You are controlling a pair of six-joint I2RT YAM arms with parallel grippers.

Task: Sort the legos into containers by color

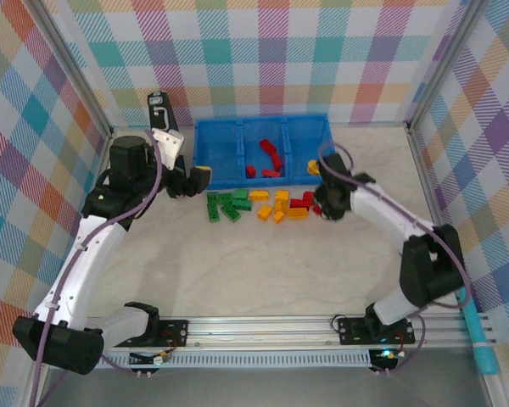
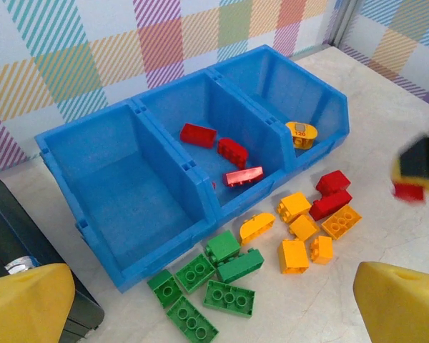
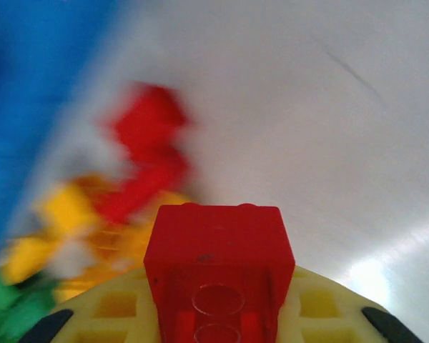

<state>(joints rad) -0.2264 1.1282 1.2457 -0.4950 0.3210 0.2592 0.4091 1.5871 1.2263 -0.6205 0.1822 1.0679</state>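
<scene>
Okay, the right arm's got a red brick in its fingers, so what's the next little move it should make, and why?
Probably lift and swing the right gripper toward the middle blue compartment. It is shut on a red brick, low beside the loose pile, and four red bricks already lie in that compartment.

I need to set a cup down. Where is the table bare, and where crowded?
Bare: the wide table stretch between the bricks and the arms' bases, and the tray's left compartment. Crowded: the strip before the tray, where bricks lie close and the right hand holds a red brick.
</scene>
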